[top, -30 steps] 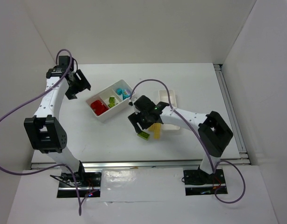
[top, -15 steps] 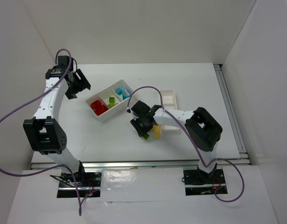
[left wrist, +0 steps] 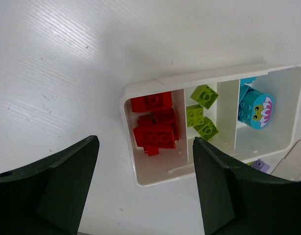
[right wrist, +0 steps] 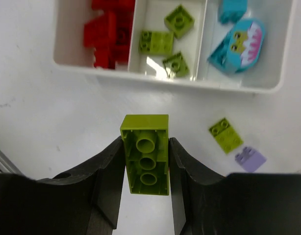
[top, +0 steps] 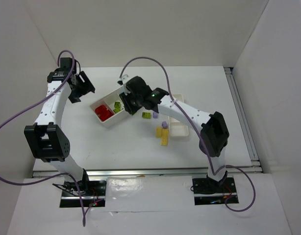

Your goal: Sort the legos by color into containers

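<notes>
The legos are partly sorted. The wide tray (top: 104,123) has three parts. Red legos (top: 103,112) lie in one end part. Green legos (left wrist: 202,110) lie in the middle part. Teal legos (right wrist: 236,41) lie in the other end part, and one teal piece has a pink and white flower face on it.

The right fingers (right wrist: 109,171) are closed on a lime green brick (right wrist: 145,155), with one finger on each long side. The brick shows its hollow underside to the wrist camera. In the right wrist view it hangs above the tabletop (top: 214,88), just outside the wide tray's wall and near the green part.

Another green brick (top: 147,115) lies loose on the tabletop, between the wide tray and the narrow tray (top: 180,130). A lilac brick (top: 164,125) lies near it, just beside the narrow tray. Some yellow legos (top: 163,136) lie a bit nearer to the arms, also on the tabletop.

The left fingers (left wrist: 57,186) are wide apart and hold nothing. They hang above the tabletop, by the red end of the wide tray.
</notes>
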